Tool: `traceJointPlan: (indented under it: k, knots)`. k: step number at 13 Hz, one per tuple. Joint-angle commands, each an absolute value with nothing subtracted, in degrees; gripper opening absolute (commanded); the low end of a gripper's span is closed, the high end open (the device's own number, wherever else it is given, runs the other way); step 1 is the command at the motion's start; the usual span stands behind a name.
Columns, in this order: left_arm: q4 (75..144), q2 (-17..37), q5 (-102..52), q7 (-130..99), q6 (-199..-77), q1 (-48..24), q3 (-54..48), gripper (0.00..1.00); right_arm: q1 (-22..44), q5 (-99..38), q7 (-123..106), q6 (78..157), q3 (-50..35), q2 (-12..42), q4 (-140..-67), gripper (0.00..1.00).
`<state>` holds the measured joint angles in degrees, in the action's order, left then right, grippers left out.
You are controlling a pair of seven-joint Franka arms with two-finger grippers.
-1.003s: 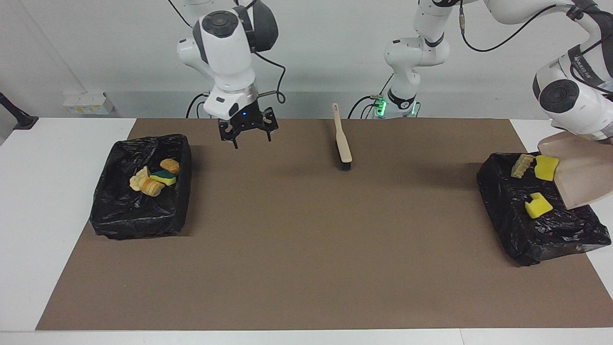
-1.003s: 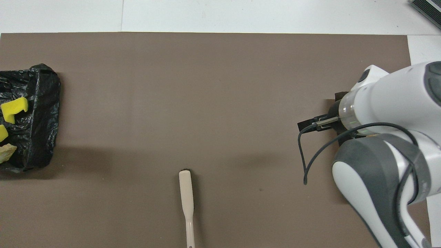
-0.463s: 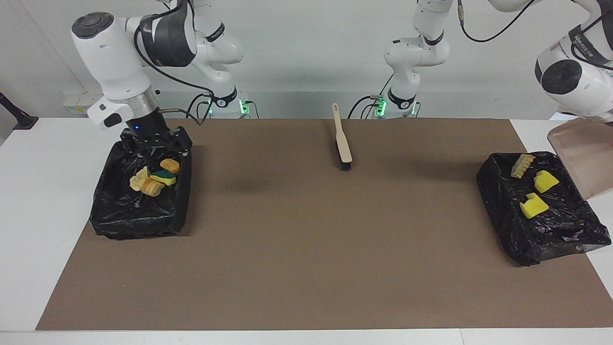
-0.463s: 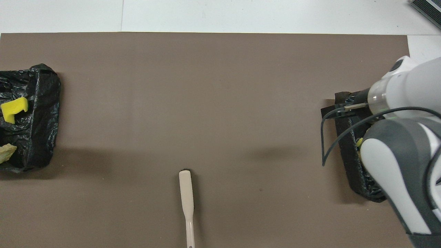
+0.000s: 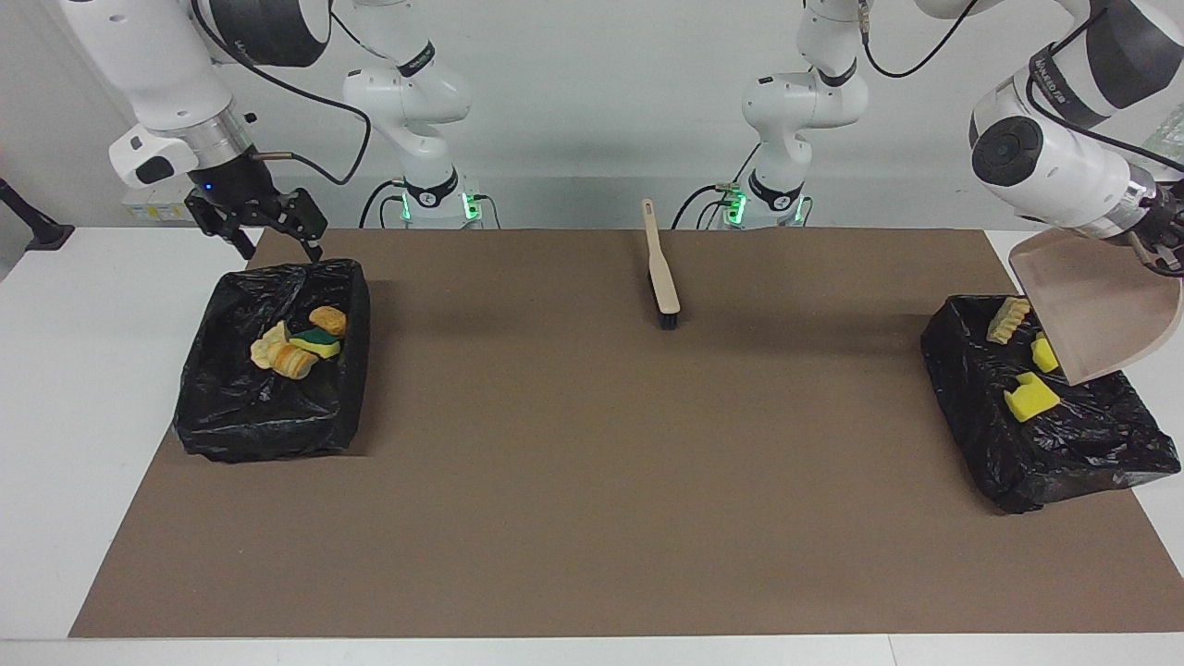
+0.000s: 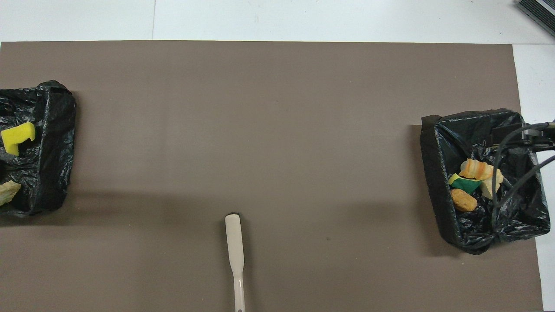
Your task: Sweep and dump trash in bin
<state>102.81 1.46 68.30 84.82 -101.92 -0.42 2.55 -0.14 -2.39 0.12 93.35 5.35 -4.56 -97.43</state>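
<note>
Nearest the robots, I see the brush (image 5: 660,273) lying flat on the brown mat (image 5: 592,481), its pale handle pointing toward the arm bases and its dark bristles pointing away.

Up at the right arm's end, the right gripper (image 5: 262,222) hangs over the robot-side edge of a black bag-lined bin (image 5: 268,416), its fingers spread apart and holding nothing. From above I get only its cable and a dark sliver at the frame edge, so the facing view carries that read. That bin holds trash (image 5: 301,342): an orange-brown bread-like lump, a pale striped chunk and a green-and-yellow sponge piece, clustered together on crinkled glossy plastic.

At the left arm's end, the left arm bends down from high up, its wrist tilted, carrying a beige dustpan (image 5: 1101,310) over the second black bin (image 5: 1045,462). The pan is smooth and scoop-shaped, its open lip pointing down into the bin. I cannot tell how the left gripper's fingers sit; they are hidden at the pan's handle. The overhead view misses the pan and arm entirely and cuts that bin off. Inside lie yellow sponge pieces (image 5: 1029,398) and a tan ridged foam chunk (image 5: 1006,321).
</note>
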Motion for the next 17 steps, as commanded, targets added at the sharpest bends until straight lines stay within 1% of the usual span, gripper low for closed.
traceJointPlan:
  k: [1,3,5,7,12,17]
  knots:
    - [102.14,0.79,67.5,84.55,-101.25,0.09,1.5,0.0,0.61,-0.97,0.44,91.67,5.19,-5.7,-98.25,1.0]
    - [99.51,1.58,67.5,85.34,-100.99,0.35,1.58,0.0,1.4,-0.53,0.18,92.11,4.92,-6.76,-99.75,1.0]
    - [97.83,2.11,67.67,85.43,-100.29,0.18,1.58,0.0,4.99,4.28,0.7,92.9,4.75,-6.86,-100.11,1.0]
    - [96.16,2.2,66.98,85.6,-98.8,-0.35,1.15,0.0,5.45,4.66,0.88,94.83,4.57,-6.59,-99.84,1.0]
    - [95.62,2.11,57.23,83.06,-87.48,-0.26,-10.35,0.0,5.01,3.08,3.34,90.35,4.57,-6.15,-98.0,1.0]
    - [96.15,1.76,38.18,62.88,-82.89,0.18,-19.05,0.0,4.13,-0.09,3.34,89.91,5.54,-6.24,-98.35,1.0]
